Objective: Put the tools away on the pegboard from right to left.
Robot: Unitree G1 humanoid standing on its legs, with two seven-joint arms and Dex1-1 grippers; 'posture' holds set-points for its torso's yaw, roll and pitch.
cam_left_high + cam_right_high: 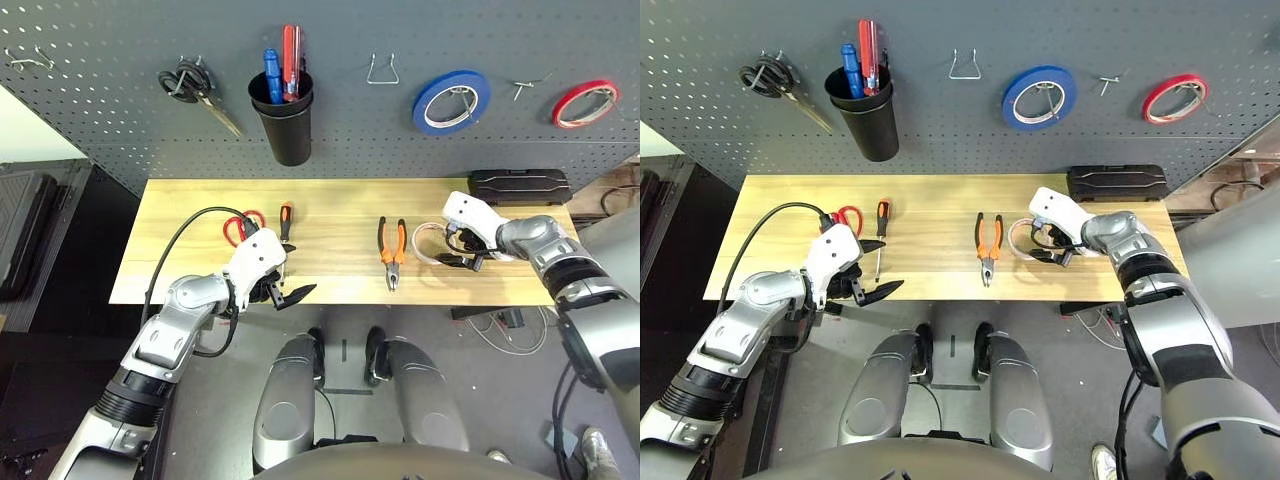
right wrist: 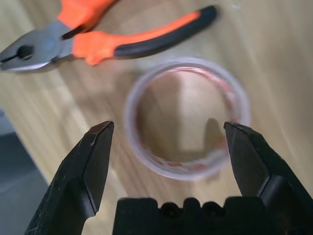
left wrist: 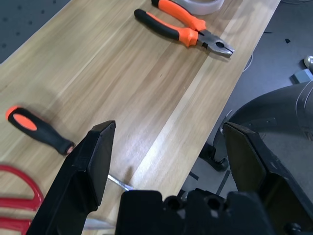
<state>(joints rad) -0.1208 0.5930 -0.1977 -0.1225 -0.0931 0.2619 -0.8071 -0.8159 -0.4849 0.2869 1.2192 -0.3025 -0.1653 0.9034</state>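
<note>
**All four tools still on the table; tape roll lined up first**

None of the four tools had yet been hung on the pegboard (image 1: pixel 100 120). The white tape roll (image 2: pixel 186 117) lay flat at the right end of the wooden table (image 1: pixel 330 200), with the orange-and-black-handled pliers (image 1: pixel 391 250) just to its left. Further left, the slim screwdriver (image 1: pixel 286 222) and the red-handled scissors (image 1: pixel 238 226) were seen side by side.

The right gripper (image 2: pixel 168 142) was held just above the tape roll, its fingers spread wide to either side of the ring and nothing grasped. The left gripper (image 3: pixel 166 152) was poised near the table's front edge beside the screwdriver, likewise wide open and empty.

On the board, an empty wire hook (image 1: pixel 382 70) and a small hook (image 1: pixel 520 88) between the blue tape roll (image 1: pixel 450 100) and the red tape roll (image 1: pixel 585 103) appeared free. As the rightmost item, the white tape roll was judged to be first in order; all four placements remained.
</note>
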